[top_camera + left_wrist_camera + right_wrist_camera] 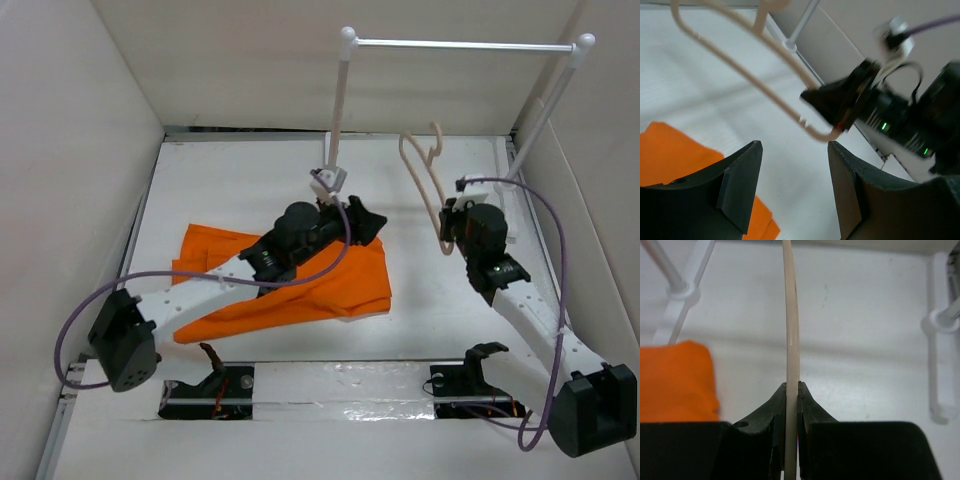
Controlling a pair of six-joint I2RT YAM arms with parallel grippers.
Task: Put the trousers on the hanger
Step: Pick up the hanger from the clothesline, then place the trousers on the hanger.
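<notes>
Nearest the lens, the right gripper [791, 390]: two matte black wedge-shaped fingers pinched tight on the thin beige clothes hanger [790, 315], which runs between them as a smooth, slightly bowed rod seen edge-on. From above, the hanger's rounded triangular outline stands off the white table [230, 180] in that grip, curved hook uppermost, below the rod of the white rack with metal rod [460, 44]. It is well apart from the bright orange fabric trousers [340, 285]. The trousers lie flat and folded, a soft matte slab with crisp edges, mid-table and partly under the left arm. The left gripper [795, 147] hangs over the trousers' right-hand edge, its blunt black fingers partly open. Through that gap the left wrist camera shows bare table, and beyond it a rounded corner of the hanger where the right gripper clamps it. Orange cloth shows at the lower left of that view, behind the left finger. Purple cables loop off both arms.
</notes>
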